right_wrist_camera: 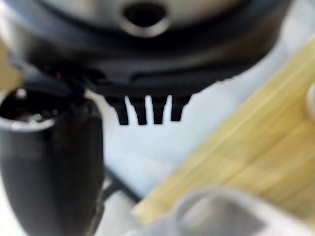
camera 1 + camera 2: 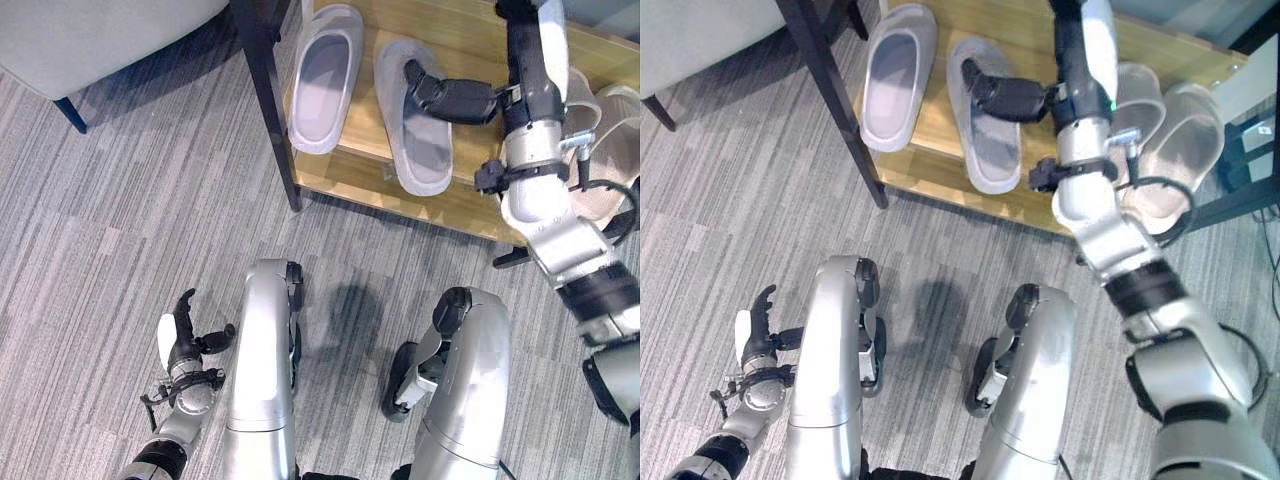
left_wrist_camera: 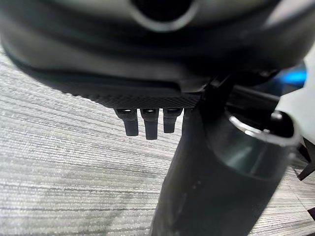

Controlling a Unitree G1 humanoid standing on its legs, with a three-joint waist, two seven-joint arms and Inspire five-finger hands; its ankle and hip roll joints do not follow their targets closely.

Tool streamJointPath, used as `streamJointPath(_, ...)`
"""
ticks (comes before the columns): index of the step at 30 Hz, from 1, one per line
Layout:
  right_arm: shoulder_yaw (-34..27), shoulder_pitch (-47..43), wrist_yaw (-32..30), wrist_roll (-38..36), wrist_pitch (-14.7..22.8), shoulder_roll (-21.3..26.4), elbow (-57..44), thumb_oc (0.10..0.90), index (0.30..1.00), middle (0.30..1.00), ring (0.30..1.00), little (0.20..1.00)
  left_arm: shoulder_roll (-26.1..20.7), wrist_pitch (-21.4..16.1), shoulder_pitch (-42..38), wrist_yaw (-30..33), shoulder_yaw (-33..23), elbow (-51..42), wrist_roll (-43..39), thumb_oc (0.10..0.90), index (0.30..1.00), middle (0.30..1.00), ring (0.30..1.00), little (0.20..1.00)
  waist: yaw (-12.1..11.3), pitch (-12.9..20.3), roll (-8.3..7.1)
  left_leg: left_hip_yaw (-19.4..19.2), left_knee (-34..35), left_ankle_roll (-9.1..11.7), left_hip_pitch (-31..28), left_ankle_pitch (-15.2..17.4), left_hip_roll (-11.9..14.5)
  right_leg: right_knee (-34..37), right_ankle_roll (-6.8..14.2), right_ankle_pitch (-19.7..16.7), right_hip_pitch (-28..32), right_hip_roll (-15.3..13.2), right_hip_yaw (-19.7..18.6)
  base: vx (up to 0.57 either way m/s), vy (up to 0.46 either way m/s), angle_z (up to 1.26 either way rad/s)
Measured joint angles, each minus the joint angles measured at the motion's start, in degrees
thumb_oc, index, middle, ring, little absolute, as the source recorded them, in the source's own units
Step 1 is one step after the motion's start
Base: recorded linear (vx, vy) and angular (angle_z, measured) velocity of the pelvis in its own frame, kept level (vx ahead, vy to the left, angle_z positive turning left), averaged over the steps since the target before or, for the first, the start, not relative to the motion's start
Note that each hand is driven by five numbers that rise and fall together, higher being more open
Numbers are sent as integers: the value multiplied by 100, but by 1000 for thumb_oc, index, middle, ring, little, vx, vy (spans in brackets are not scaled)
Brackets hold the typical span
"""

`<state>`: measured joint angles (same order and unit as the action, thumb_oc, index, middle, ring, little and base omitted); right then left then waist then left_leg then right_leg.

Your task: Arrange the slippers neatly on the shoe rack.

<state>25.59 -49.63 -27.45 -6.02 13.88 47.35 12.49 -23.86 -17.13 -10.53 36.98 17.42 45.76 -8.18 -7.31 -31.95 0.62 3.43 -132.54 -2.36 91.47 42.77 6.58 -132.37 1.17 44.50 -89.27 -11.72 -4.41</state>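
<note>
Two pale grey slippers lie side by side on the wooden shoe rack shelf [image 2: 470, 200]. The left slipper [image 2: 325, 75] lies straight, and the right slipper [image 2: 420, 135] is angled slightly with its toe toward the shelf's back edge. My right hand [image 2: 455, 100] reaches over the shelf beside the right slipper with its fingers [image 1: 147, 110] straight, resting on or just above it, and is open. A beige pair of slippers [image 2: 1170, 140] sits further right on the shelf, partly hidden by my right arm. My left hand [image 2: 185, 345] hangs low over the carpet, open and holding nothing.
A dark rack post [image 2: 270, 100] stands at the shelf's left end. A grey seat [image 2: 90, 40] with a blue leg sits at the upper left. Striped grey carpet [image 2: 130, 220] covers the floor in front of the rack.
</note>
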Motion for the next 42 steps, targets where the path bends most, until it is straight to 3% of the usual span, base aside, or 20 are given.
streamJointPath(11,-370,1444,237,610,-3,33,-525,800,900,900,900,900,53,-4,93,18,-18,-133,157,800,900,900,900,900,74,0,0,-7,-23,13,-5,7,-26,-60,-37,45,-8,-39,-16,0,1,1)
streamJointPath(18,-633,2000,228,742,-18,-330,-649,800,900,900,900,900,99,-3,130,151,-23,-142,163,800,900,900,900,900,160,0,0,7,-24,14,-5,8,-26,-65,-40,46,-5,-37,-4,0,0,0)
streamJointPath(27,-603,2102,241,572,-48,-914,-623,800,900,900,900,900,99,-3,116,156,-54,-166,169,800,900,900,900,900,184,0,0,18,-25,16,-8,8,-6,-67,-40,46,-10,-2,15,0,0,0)
streamJointPath(42,-453,1832,249,198,-52,-1280,-349,800,900,900,900,900,99,4,107,242,-62,-167,275,800,900,900,900,900,165,0,0,36,-31,17,-57,8,1,-68,-40,46,42,18,30,0,0,0)
